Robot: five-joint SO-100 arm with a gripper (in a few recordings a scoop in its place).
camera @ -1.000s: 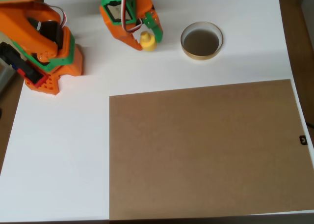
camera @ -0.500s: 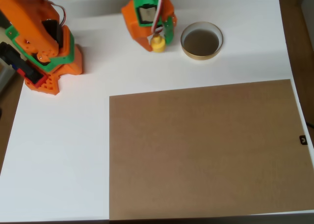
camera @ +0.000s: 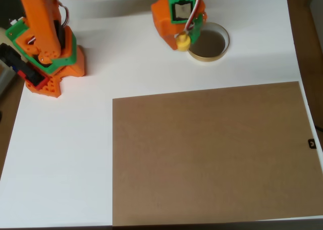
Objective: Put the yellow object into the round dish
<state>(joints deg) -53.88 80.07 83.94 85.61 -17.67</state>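
In the overhead view the small yellow object (camera: 182, 41) hangs between the orange and green fingers of my gripper (camera: 183, 38), which is shut on it. It sits just at the left rim of the round dish (camera: 212, 55), a shallow circle with a pale gold rim and a dark inside. The gripper's body overlaps the dish's upper left edge and hides part of it.
A large flat brown board (camera: 212, 152) covers the lower right of the white table. The arm's orange and green base (camera: 45, 48) stands at the upper left. The table's right edge lies close beyond the dish.
The gripper has carried the yellow object to the right, from well left of the dish up to its left rim.
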